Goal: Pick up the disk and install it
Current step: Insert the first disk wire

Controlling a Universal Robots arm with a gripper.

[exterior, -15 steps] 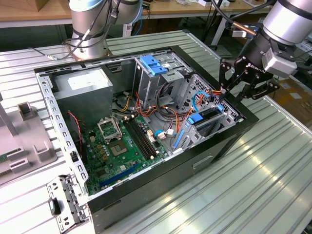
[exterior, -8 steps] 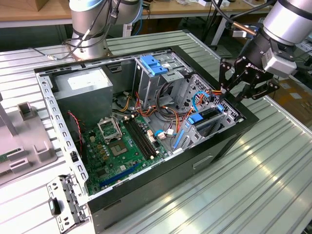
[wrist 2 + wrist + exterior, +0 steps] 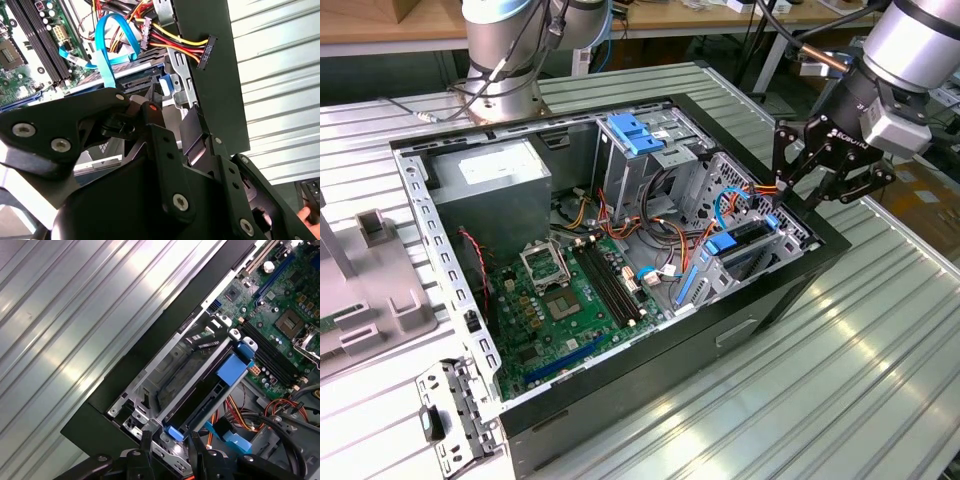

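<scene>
The disk (image 3: 752,243) stands on edge in the drive cage at the end of the open computer case (image 3: 650,350) on the exterior view's right, with its blue side rail (image 3: 721,243) facing up. In the first wrist view the disk (image 3: 200,401) lies as a dark slab in the metal cage, with a blue tab (image 3: 173,432) at its near end. My gripper (image 3: 170,442) hovers just over that end, open, one fingertip on each side of the tab and nothing held. In the exterior view the gripper (image 3: 812,185) hangs above the case rim beside the cage.
A red, yellow and black power cable with a black plug (image 3: 205,50) hangs by the cage, and a blue ribbon cable (image 3: 102,55) loops nearby. The motherboard (image 3: 560,300), the grey power supply (image 3: 490,185) and an upper bay with a blue latch (image 3: 635,135) are inside the case. Ribbed metal table (image 3: 860,340) surrounds it.
</scene>
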